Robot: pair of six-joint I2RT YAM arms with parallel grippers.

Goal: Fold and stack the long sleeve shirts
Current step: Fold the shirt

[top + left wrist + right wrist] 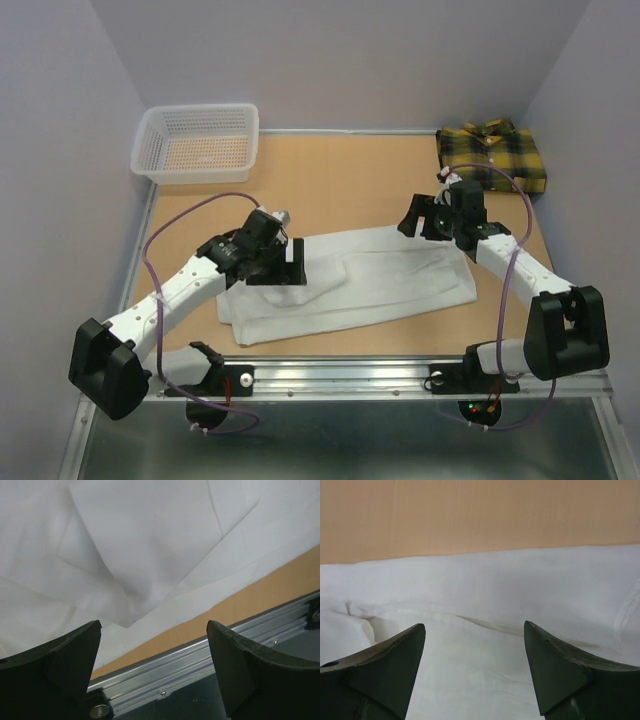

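From above, we see the white shirt (350, 285), folded into a long band, lying on the table (340, 180). The folded plaid shirt (492, 155) sits beyond its right end and a mesh basket (198, 142) beyond its left. The left gripper (290, 265) hangs over the white shirt's left part, the right gripper (425, 220) at its far right edge. At the left wrist, we find jaws spread wide above white cloth, holding nothing. At the right wrist, likewise: jaws apart, empty, over the shirt.

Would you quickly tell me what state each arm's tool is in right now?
Left tool: open, holding nothing, above the white shirt.
Right tool: open, holding nothing.
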